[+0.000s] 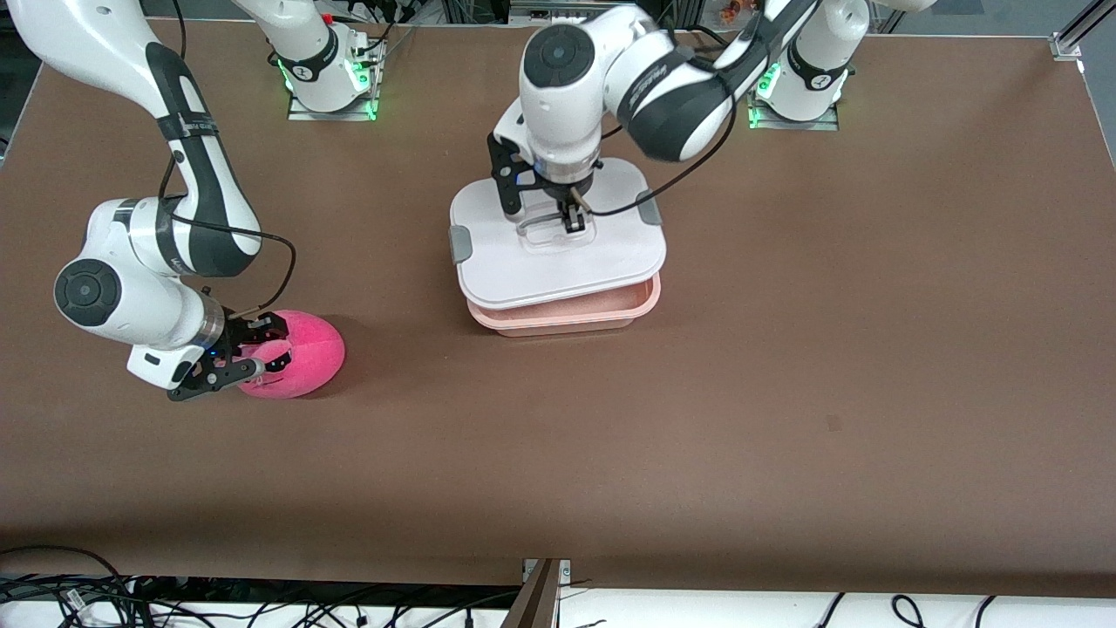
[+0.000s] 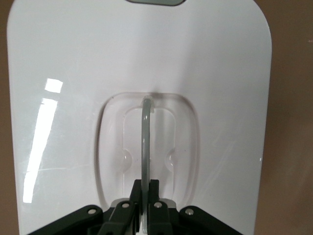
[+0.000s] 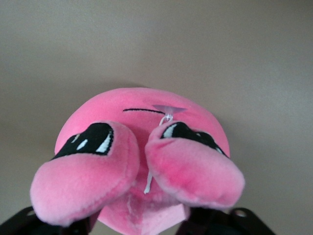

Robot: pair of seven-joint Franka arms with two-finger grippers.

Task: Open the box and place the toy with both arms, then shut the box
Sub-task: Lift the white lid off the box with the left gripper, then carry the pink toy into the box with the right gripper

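Brown tabletop (image 1: 785, 392) carries only two items, well apart. Box (image 1: 610, 310), pale pink, sits mid-table, closer to my arms' bases than to the front camera. Its white lid (image 1: 523, 262) is off the rim on the camera-facing side: the tub's edge and inner wall show beneath it there. One grey clip (image 1: 459, 244) shows on the lid edge toward the right arm's end, another (image 1: 649, 209) on the edge toward the left arm's end.

My left gripper (image 1: 573, 218) is down in the lid's recess, fingers pinched together on the clear handle (image 2: 145, 147). In the left wrist view the handle stands upright as a thin arc running into my fingertips. My left hand crosses over the lid's base-side edge and hides the middle of it from the front camera.

Toy (image 1: 301, 353), hot pink, rests on the table toward the right arm's end, nearer the front camera than the box. My right gripper (image 1: 248, 353) is at it, a finger on each side of its body; I cannot tell whether they press it. In the right wrist view the plush bulges over my fingers, black eyes (image 3: 95, 139) showing, with a white thread (image 3: 155, 156) hanging between the bulges.
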